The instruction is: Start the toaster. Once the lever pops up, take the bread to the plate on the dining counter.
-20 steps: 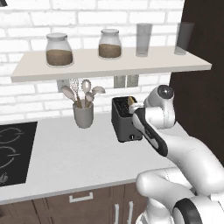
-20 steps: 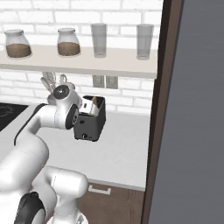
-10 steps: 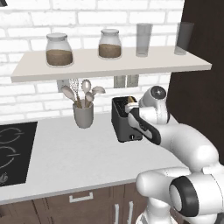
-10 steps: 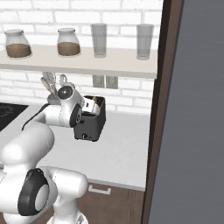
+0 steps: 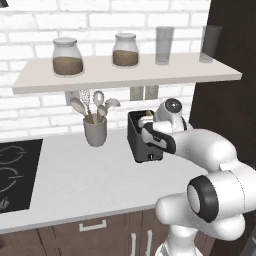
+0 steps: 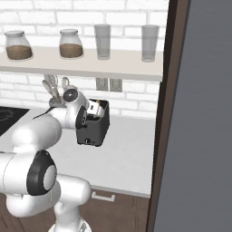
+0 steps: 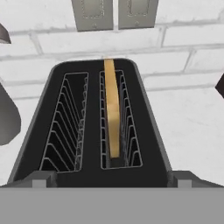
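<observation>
The dark grey toaster [image 5: 141, 141] stands on the white counter against the brick wall, also seen as toaster [image 6: 93, 130] and from above as toaster [image 7: 92, 131]. The bread [image 7: 112, 116] stands on edge in its right-hand slot, top edge a little above the slot; the left slot is empty. A tan corner of the bread [image 5: 147, 113] peeks out. My gripper [image 7: 112, 180] hovers just above the toaster's near end, open wide, nothing between its fingertips [image 7: 42, 178]. From the side the gripper [image 5: 152, 131] sits at the toaster's right top edge. The plate and dining counter are out of view.
A grey utensil cup [image 5: 95, 132] with spoons stands left of the toaster, and a black cooktop [image 5: 15, 170] lies further left. A shelf [image 5: 125, 72] with jars and glasses hangs overhead. Wall outlets [image 7: 114, 13] sit behind the toaster. A tall dark cabinet [image 6: 199, 118] closes the right side.
The arm's elbow has risen, and the hand has edged slightly closer over the toaster. The jaws stay wide open; toaster and bread have not moved.
</observation>
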{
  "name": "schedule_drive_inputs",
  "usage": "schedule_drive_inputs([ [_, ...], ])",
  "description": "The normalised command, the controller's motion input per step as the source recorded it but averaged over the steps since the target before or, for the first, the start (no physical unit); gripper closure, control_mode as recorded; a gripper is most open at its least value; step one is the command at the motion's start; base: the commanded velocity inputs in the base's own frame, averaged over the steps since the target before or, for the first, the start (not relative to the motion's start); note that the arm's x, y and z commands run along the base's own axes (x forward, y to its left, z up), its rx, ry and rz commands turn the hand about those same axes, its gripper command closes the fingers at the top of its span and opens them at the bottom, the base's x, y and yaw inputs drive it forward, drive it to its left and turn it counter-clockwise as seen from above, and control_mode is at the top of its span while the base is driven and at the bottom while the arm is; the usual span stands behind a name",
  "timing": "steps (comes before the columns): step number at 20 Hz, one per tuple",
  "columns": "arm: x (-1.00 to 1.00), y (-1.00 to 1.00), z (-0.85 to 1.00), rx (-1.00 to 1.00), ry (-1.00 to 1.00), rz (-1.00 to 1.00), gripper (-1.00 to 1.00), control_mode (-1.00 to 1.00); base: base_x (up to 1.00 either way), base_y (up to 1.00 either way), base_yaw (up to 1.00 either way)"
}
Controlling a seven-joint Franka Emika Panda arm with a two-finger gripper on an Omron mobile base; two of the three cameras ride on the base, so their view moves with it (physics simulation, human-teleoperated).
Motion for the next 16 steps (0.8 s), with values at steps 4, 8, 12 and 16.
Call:
schedule_drive_inputs([
  [4,0.23,0.0,-0.09,0.0,0.0,0.0,-1.0,-1.0,0.0,0.0,0.0],
  [8,0.19,0.0,-0.12,0.0,0.0,0.0,-1.0,-1.0,0.0,0.0,0.0],
  [12,0.12,0.0,-0.17,0.0,0.0,0.0,-1.0,-1.0,0.0,0.0,0.0],
  [16,0.11,0.0,-0.13,0.0,0.0,0.0,-1.0,-1.0,0.0,0.0,0.0],
])
